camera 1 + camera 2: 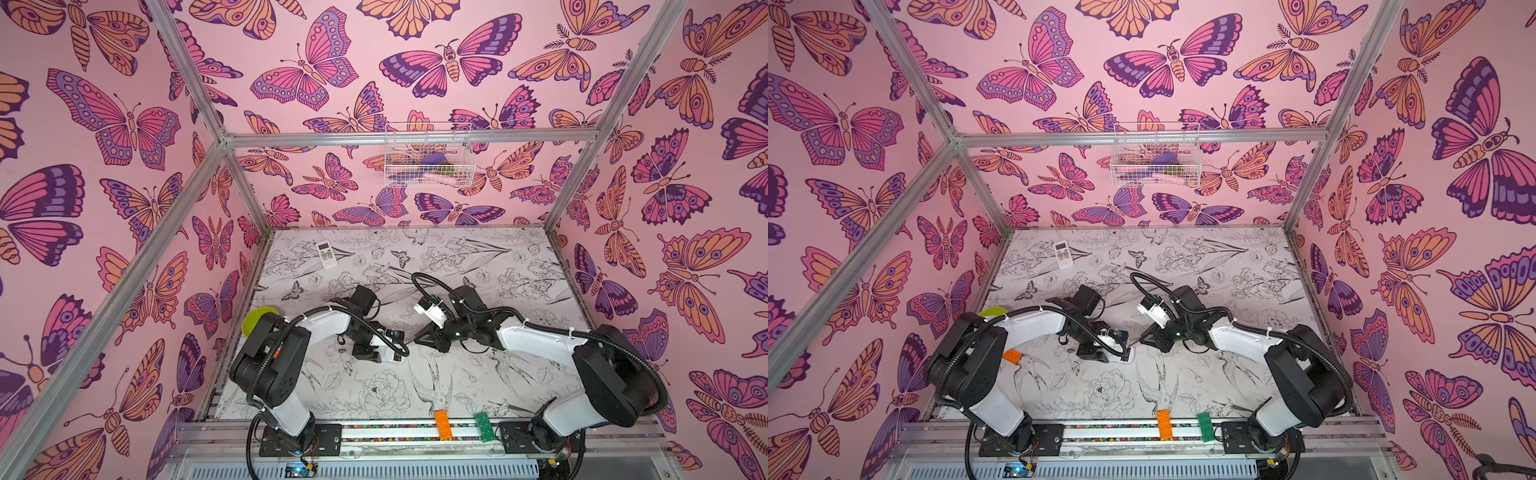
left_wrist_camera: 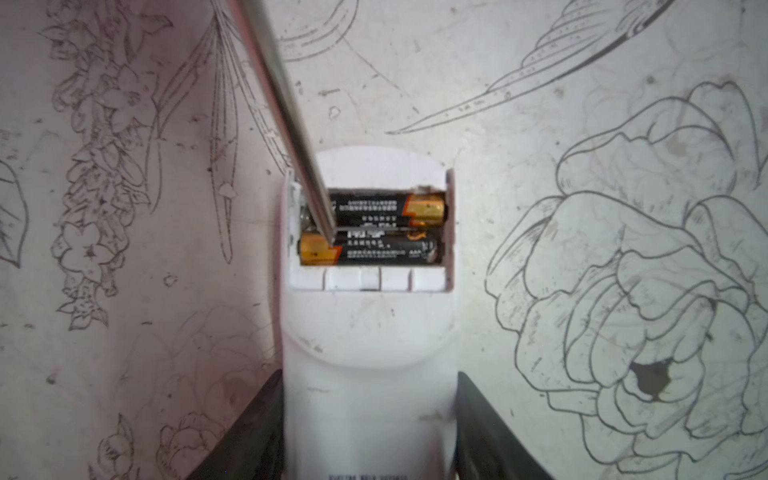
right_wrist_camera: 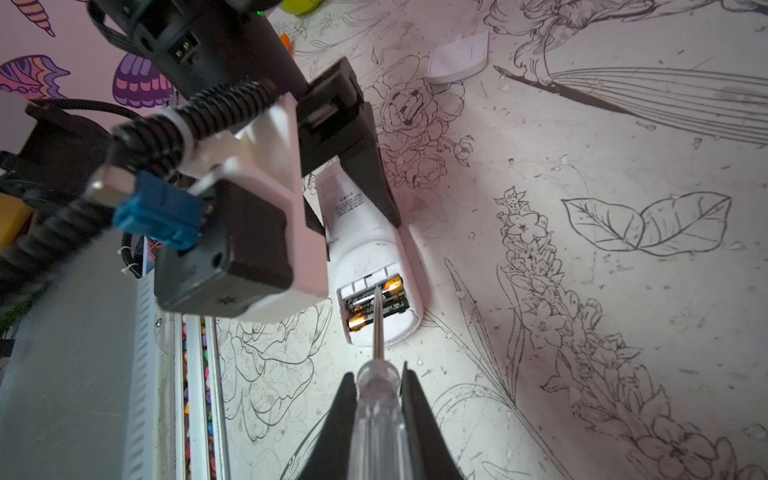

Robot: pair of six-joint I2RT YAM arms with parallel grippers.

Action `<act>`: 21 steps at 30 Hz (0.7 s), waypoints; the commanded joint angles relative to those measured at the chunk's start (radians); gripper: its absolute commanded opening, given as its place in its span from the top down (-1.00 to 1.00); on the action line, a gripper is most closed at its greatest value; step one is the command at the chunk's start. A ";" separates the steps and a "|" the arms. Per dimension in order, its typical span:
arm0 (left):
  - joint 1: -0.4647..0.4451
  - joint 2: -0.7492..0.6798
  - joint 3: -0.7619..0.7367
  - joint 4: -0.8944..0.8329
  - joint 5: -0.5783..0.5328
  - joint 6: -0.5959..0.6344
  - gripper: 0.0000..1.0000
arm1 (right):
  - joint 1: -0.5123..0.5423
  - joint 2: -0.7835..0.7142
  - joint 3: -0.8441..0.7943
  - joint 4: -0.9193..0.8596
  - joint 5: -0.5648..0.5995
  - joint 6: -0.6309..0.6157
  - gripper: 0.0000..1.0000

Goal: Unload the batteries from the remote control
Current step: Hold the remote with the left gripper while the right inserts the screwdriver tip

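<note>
The left gripper [image 2: 368, 392] clamps the remote control [image 2: 365, 332]; the right gripper [image 3: 379, 386] pinches the screwdriver [image 3: 376, 419], tip between the batteries [image 2: 374, 247], which lie crosswise to the remote control

Soft, even light fills the enclosure in both top views, leaving only faint shadows on the desk [image 1: 374, 390]. The wide lens bows the frame posts [image 1: 183, 75] toward the picture edges. Both wrist views are bright, with a pink cast over part of the desk (its printed lines stay sharp). In the left wrist view the white remote control [image 2: 368, 332] nearly washes out, the screwdriver [image 2: 286, 124] shaft is out of focus, and the batteries [image 2: 386, 208] glint on their gold bands. In the right wrist view the near cable at the left edge is blurred.
</note>
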 commanded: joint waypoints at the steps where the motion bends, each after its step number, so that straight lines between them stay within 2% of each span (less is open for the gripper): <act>1: -0.003 0.019 -0.020 0.020 -0.005 0.011 -0.05 | 0.014 0.009 0.028 0.012 0.039 -0.054 0.98; 8: -0.009 0.021 -0.021 0.020 -0.008 0.014 -0.05 | 0.039 -0.002 0.019 0.041 0.127 -0.064 0.98; 21: -0.027 0.028 -0.025 0.018 -0.020 0.021 -0.04 | 0.050 -0.033 0.018 -0.007 0.115 -0.098 0.97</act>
